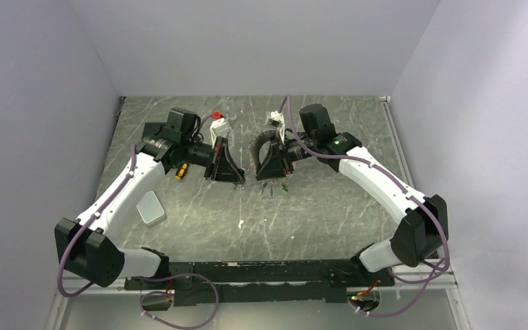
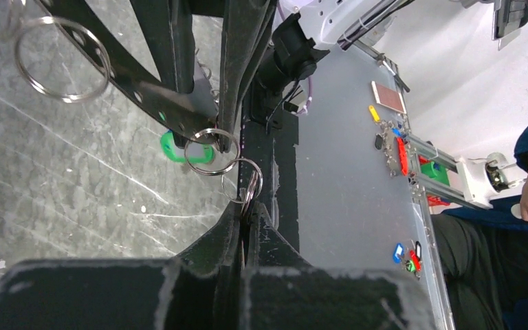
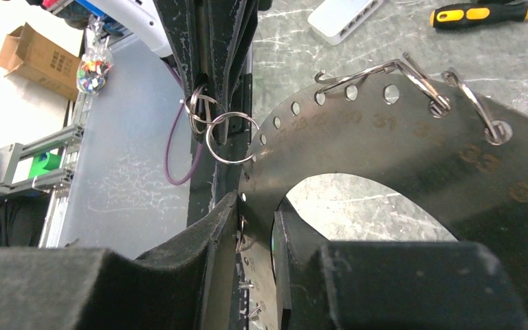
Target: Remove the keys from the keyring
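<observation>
The keyring [image 3: 399, 151] is a wide dark metal hoop with numbered holes, held on edge above the table. My right gripper [image 3: 256, 220] is shut on its inner rim. Small silver split rings hang from its holes. One ring [image 2: 210, 151] passes through the hoop [image 2: 144, 82] and links to a second ring [image 2: 247, 180], on which my left gripper [image 2: 249, 206] is shut. A green key head [image 2: 175, 148] shows just behind the hoop. From above, both grippers [image 1: 237, 172] [image 1: 260, 168] meet at table centre, with tiny keys [image 1: 275, 187] dangling below the keyring [image 1: 261, 141].
A yellow-handled screwdriver [image 1: 182, 170] lies by the left arm and a white box [image 1: 151, 207] lies nearer the bases. A silver wrench [image 1: 223, 125] and a red item [image 1: 214, 115] sit at the back. Two more split rings [image 3: 467, 103] hang from the hoop's far side.
</observation>
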Controlling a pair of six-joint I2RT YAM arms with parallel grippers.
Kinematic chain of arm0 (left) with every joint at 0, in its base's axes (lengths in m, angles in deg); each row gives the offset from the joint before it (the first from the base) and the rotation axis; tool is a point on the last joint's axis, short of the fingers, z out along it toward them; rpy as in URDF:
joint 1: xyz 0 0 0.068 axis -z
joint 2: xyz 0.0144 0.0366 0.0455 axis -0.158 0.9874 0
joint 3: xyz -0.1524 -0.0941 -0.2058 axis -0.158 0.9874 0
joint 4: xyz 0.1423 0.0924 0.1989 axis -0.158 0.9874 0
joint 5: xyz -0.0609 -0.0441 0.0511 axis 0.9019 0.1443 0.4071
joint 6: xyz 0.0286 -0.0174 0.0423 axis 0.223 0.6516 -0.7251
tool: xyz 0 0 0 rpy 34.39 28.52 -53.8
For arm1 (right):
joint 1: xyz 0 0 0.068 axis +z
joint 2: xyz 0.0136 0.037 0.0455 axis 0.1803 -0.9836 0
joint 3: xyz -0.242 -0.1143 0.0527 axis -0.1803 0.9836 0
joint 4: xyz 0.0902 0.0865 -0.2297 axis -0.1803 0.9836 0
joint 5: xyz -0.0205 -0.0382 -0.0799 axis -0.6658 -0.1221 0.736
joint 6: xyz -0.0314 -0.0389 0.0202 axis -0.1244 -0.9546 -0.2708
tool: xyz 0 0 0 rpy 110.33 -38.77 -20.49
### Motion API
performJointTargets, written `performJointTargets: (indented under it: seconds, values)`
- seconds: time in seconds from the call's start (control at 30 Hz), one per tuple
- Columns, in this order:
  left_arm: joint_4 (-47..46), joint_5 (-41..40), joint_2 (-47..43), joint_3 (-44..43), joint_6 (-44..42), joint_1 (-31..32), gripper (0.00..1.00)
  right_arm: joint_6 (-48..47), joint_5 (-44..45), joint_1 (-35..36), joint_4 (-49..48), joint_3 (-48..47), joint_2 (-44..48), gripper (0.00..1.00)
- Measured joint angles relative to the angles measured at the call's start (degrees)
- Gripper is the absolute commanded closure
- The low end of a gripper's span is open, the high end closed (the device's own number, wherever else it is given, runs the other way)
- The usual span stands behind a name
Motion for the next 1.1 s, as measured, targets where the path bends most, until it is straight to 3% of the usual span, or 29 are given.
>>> performJointTargets:
  seconds: [0.37, 0.53, 0.67, 0.83, 1.1]
  values:
    - [4.0, -1.6, 1.7, -3.1, -4.6, 0.1, 1.0, -0.5, -0.2, 2.0, -1.7, 3.5, 0.0, 0.67]
    - [3.7, -1.7, 1.7, -2.5, -4.5, 0.2, 1.0, -0.7, 0.1, 3.1, -2.4, 5.4, 0.1, 0.47]
    - [2.2, -1.7, 1.7, 0.3, -3.5, 0.3, 1.0, -0.8, 0.1, 3.1, -2.4, 6.4, 0.2, 0.42]
    - [0.7, -1.9, 1.7, 3.6, -2.0, 0.3, 1.0, -1.5, 0.3, 3.1, -1.9, 7.2, 0.3, 0.44]
    - [-3.0, -2.5, 2.5, 4.1, 2.1, 0.3, 1.0, -5.4, 4.0, 3.1, -0.1, 7.2, 2.3, 0.67]
